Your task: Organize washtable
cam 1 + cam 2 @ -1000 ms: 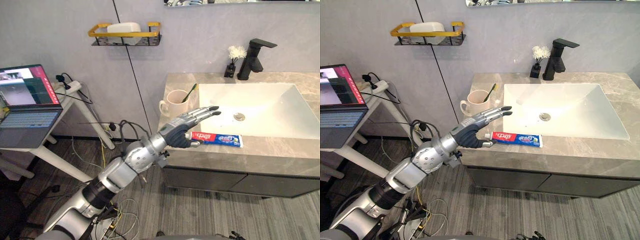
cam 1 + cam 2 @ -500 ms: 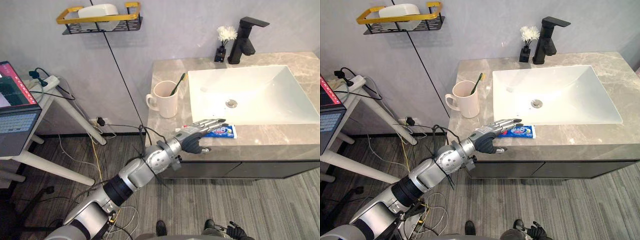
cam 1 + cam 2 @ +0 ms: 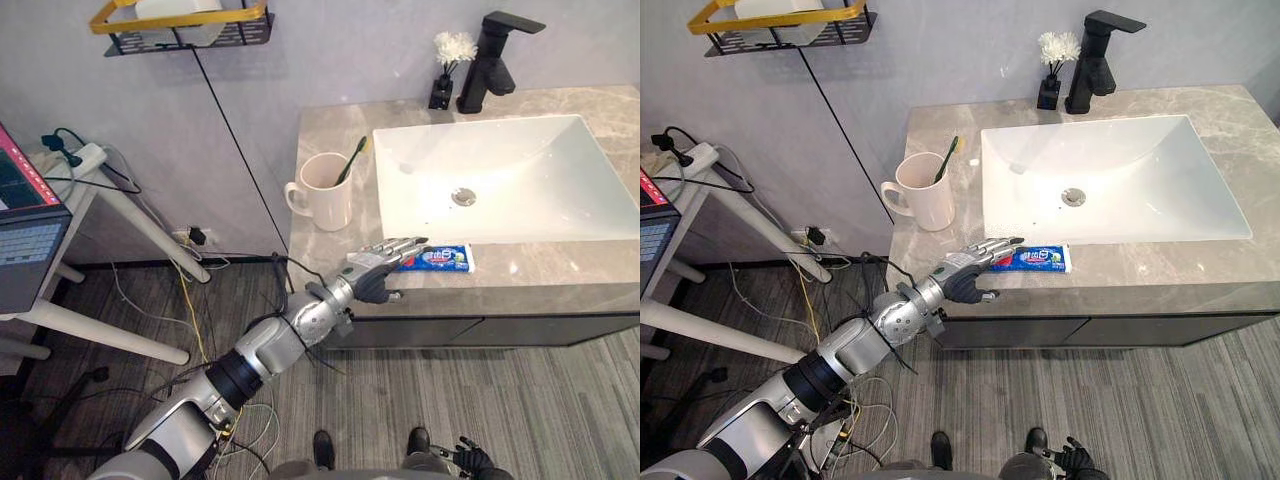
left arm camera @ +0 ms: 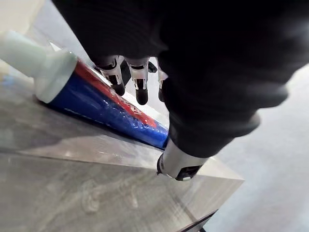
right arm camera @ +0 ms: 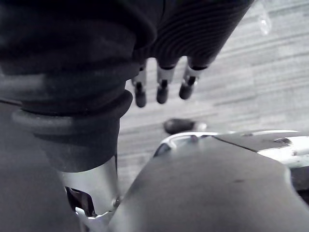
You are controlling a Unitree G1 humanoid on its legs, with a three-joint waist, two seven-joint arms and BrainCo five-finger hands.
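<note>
Toothpaste tube (image 3: 438,259), blue/red w/ white cap, lies flat on counter (image 3: 560,287) front strip before sink (image 3: 530,165), L hand (image 3: 374,273) fingers straight & loose over its left end, no grip (R hand (image 5: 163,88) fingers slack too); behind, mug (image 3: 326,195) holds green toothbrush (image 3: 352,165).

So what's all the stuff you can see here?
Grey stone counter: one, against the wall.
White rectangular sink: one, set in the counter.
Blue-and-red toothpaste tube, white cap: one, counter's front edge.
Cream mug: one, left of the sink.
Green toothbrush: one, in the mug.
Black tap: one, behind the sink.
Black vase of white flowers: one, beside the tap.
Yellow-rimmed black wire shelf: one, on the wall.
Laptop: one, grey, far left.
Left hand: one, silver, open over the toothpaste tube.
Right hand: one, silver, open, above the plank floor.
</note>
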